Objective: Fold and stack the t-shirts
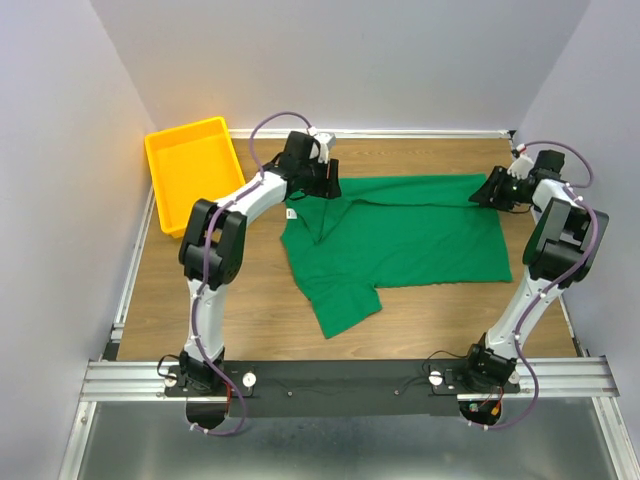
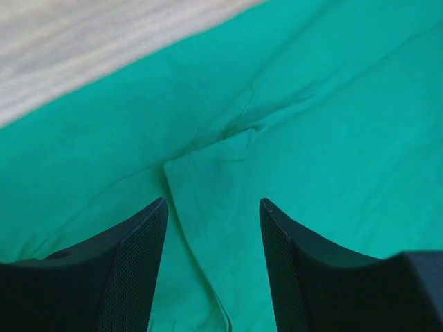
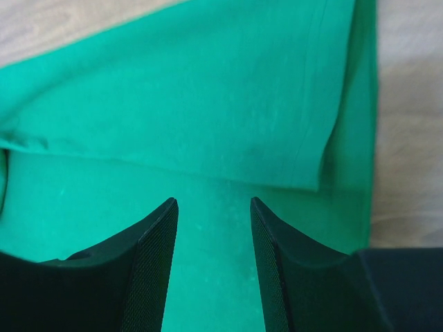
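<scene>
On the bench (image 1: 250,300): we note the t-shirt (image 1: 420,240), partly folded.
Left claw (image 2: 213,204): released, over cloth.
Right claw (image 3: 213,200): released, over hem.

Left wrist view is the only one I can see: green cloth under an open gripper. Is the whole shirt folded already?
Observer: Only partly. From above, the far strip of the t-shirt is folded over, and one sleeve sticks out toward the near edge.
Operator: Where is the other arm?
Observer: The right gripper is open above the shirt's right hem corner.
Operator: Is any container nearby?
Observer: A yellow bin sits at the far left of the table.
</scene>
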Motion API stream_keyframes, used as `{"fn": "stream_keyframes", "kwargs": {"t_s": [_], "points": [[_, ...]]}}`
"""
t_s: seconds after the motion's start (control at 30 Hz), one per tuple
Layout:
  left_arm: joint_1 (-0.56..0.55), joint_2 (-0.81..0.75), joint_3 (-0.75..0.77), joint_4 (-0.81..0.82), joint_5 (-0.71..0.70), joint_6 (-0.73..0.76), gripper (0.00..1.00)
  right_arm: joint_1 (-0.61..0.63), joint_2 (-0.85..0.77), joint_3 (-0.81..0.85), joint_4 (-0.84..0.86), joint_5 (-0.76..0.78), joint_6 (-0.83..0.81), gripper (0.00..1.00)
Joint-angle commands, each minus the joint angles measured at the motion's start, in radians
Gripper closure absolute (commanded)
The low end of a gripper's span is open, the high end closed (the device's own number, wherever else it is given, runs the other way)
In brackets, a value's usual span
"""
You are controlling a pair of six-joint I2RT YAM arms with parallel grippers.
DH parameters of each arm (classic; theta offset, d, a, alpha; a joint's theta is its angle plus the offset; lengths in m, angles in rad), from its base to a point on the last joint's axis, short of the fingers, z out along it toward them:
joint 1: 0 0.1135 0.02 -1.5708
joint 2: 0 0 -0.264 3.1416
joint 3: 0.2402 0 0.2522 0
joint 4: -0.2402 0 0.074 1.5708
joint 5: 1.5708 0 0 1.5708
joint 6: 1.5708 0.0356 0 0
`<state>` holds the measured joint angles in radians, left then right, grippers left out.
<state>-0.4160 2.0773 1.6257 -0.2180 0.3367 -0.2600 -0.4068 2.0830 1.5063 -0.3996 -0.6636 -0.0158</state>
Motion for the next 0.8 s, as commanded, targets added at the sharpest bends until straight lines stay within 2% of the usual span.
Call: {"fn": "stream_keyframes", "kwargs": {"t_s": [0.0,0.17,0.6,0.7,0.77], "points": [[-0.013,0.067,0.095,-0.112,-0.007,0.044,0.36,-0.001,-0.058,-0.043,-0.008,-0.039,-0.018,0.46],[-0.027,0.138,0.152,-0.184,-0.068,0.067,0.36,-0.001,-0.080,-0.069,-0.010,-0.041,-0.016,0.46],[-0.041,0.176,0.142,-0.207,0.013,0.096,0.43,-0.001,-0.104,-0.097,-0.013,-0.048,-0.009,0.46],[-0.041,0.175,0.140,-0.207,0.027,0.097,0.56,-0.001,-0.110,-0.098,-0.013,-0.048,-0.009,0.46],[-0.041,0.173,0.143,-0.202,0.035,0.096,0.59,-0.001,-0.116,-0.100,-0.013,-0.047,-0.009,0.46]]}}
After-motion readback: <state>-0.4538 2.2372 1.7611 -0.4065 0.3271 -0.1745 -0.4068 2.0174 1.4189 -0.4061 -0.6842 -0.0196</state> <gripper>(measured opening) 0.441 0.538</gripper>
